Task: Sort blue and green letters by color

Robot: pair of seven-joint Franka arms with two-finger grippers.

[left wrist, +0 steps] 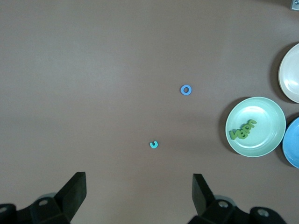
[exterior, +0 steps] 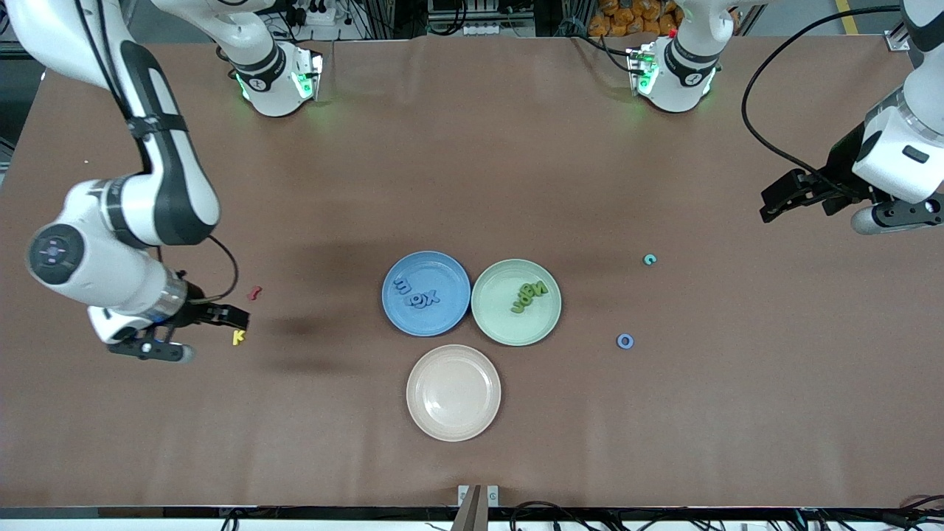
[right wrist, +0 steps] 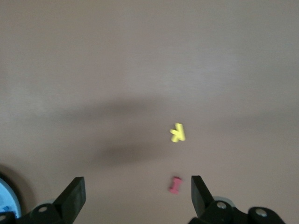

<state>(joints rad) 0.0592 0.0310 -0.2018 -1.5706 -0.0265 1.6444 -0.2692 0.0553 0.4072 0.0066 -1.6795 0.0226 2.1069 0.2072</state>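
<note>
I see both arms held high at their ends of the counter (exterior: 472, 147) — left gripper (left wrist: 139, 193) and right gripper (right wrist: 138, 196) with jaws spread, empty. Blue letters (exterior: 417, 294) fill the blue plate (exterior: 426, 324), green letters (exterior: 529, 297) the green plate (exterior: 516, 335); a blue O (exterior: 625, 341) and teal letter (exterior: 649, 259) lie loose. Only the right wrist view shows the yellow K (right wrist: 177, 133) clear of the jaws.

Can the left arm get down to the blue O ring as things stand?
Probably yes: the left claw is open over bare table, and the blue O lies alone beside the green plate.
</note>
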